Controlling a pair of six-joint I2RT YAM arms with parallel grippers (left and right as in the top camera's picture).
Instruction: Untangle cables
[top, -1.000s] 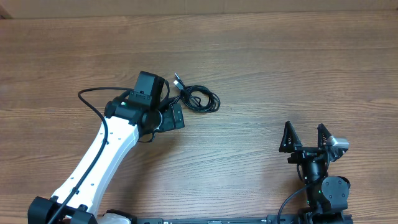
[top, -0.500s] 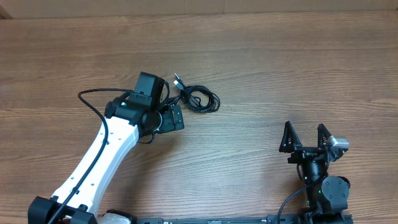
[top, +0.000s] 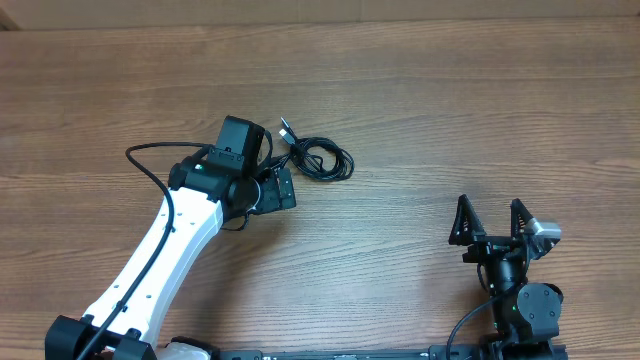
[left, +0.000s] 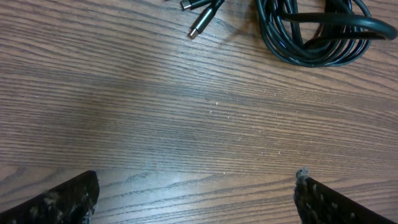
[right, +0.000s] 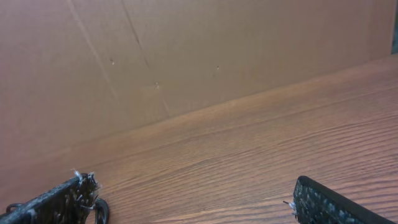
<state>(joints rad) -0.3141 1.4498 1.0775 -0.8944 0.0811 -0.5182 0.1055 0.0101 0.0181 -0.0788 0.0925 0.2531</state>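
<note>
Overhead view: the cables (top: 322, 157) lie on the bench (top: 450, 100), left of centre and toward the far side. They are a small black bundle, loosely coiled, with loose ends running off its upper left toward a plug end (top: 286, 130).

Left wrist view: the coil (left: 317, 37) sits at the top right of the frame, several loops stacked together and partly cut off by the frame edge. A silver-tipped plug (left: 202, 23) lies flat at the top centre, just left of the coil, with a second plug end beside it at the frame edge. I cannot tell how many separate cords are in the bundle.

Left tool (left: 196, 198): jaws wide, nothing between them. One fingertip (left: 62, 199) shows in each lower corner, with bare wood grain between. The cables are ahead of the fingertips, near but not touching. From overhead, the white left arm (top: 170, 240) reaches diagonally up from the near left corner, and its black wrist end is just beside the bundle's left side.

Right tool (top: 490, 205): jaws wide and empty, both fingers pointing toward the far side. It sits at the near right of the bench, well apart from the cables. Its own camera shows only the finger ends, a bit of black cable at the lower left, bare bench and a plain brown panel (right: 186, 56) behind.
</note>
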